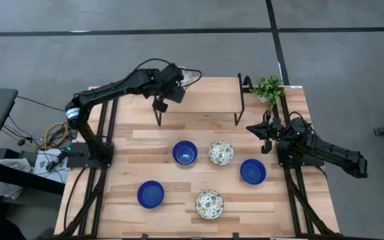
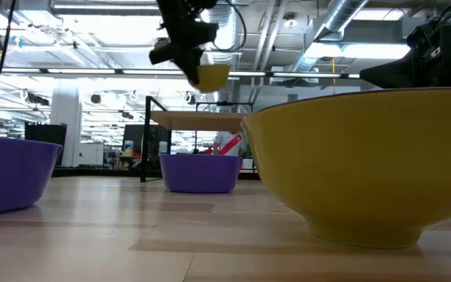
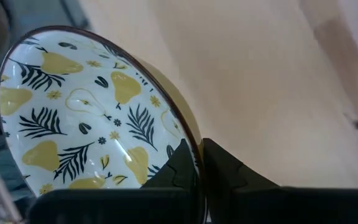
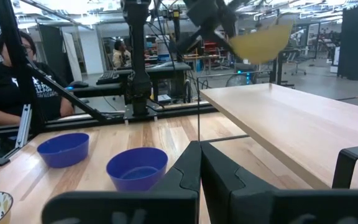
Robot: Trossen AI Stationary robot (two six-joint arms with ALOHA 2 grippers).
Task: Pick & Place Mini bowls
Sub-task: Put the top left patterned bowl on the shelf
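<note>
- I judged the step to be the carry: my left gripper (image 1: 187,79) was clamped on the rim of a patterned bowl (image 1: 191,77), held up over the raised wooden shelf (image 1: 212,100) at the far side of the desk (image 1: 179,193)
- the next move, I reckoned, called for lowering the bowl level onto the shelf and only then letting go; it hung tilted, so levelling it first mattered
- five other bowls sat on the desk: three blue (image 1: 185,153), two patterned (image 1: 221,153)
- my right gripper (image 1: 267,138) waited near the shelf's right leg, fingers together on nothing
- the left wrist view alone showed the grip: fingers (image 3: 219,165) pinching the rim, pears and dark leaves inside the bowl (image 3: 79,118)
- the high view gave the layout; the low view showed the bowl (image 2: 212,75) well clear of the shelf top (image 2: 198,117)
- the right wrist view caught a person (image 4: 8,87) seated beyond the desk
</note>
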